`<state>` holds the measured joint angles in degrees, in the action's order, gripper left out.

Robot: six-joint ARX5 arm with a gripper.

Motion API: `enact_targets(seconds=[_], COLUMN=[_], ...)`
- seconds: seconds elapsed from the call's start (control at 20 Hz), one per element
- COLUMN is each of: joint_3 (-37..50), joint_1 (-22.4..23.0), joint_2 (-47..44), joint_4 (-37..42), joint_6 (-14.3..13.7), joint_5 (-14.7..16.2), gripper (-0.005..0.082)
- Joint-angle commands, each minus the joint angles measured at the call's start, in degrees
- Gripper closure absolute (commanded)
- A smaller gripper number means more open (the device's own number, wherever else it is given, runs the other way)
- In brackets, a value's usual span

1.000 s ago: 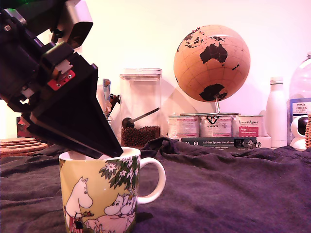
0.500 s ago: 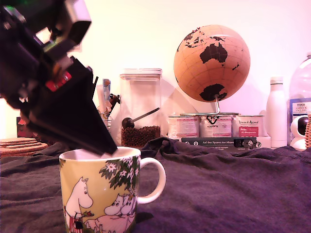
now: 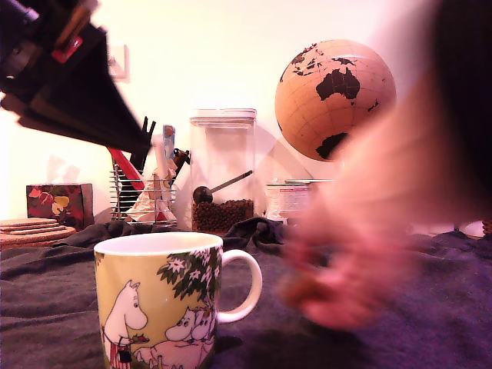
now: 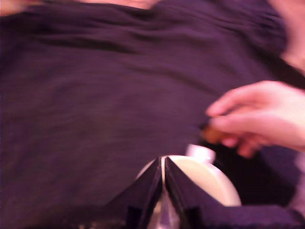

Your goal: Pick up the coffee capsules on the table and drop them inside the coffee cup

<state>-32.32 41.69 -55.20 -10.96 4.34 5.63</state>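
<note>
The gripper (image 4: 163,164) hangs above the coffee cup (image 3: 160,300), its two black fingers pressed tip to tip with nothing visible between them. In the exterior view it sits high toward the exterior view's left, clear of the rim, and the wrist view looks straight down past the fingertips onto the cup's pale inside.

A person's hand (image 4: 255,119) reaches in just beside the cup, on the handle side, pinching a small brownish thing that may be a capsule (image 4: 214,135); blur keeps me from being sure, or from judging its long axis. No other capsule shows on the cloth.

I would say the next pick lies beyond the handle, toward the exterior view's right. The tabletop (image 3: 400,338) is wrinkled dark fabric, soft and uneven. Behind stand a globe (image 3: 327,100) and a clear canister (image 3: 223,169), well apart from the cup.
</note>
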Motion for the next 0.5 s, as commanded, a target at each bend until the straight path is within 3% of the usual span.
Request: enact_targets(seconds=[0.0, 0.3, 0.45], joint_3=[-0.81, -0.81, -0.81], joint_1=[-1.05, -4.33, -4.57], joint_2=[0.28, 0.48, 0.5], joint_4=[-0.13, -2.71, -4.52], joint_6=[0.42, 0.44, 1.77], joint_5=[-1.81, -4.07, -4.66], gripper=[0.0788, 0.0788, 0.0788])
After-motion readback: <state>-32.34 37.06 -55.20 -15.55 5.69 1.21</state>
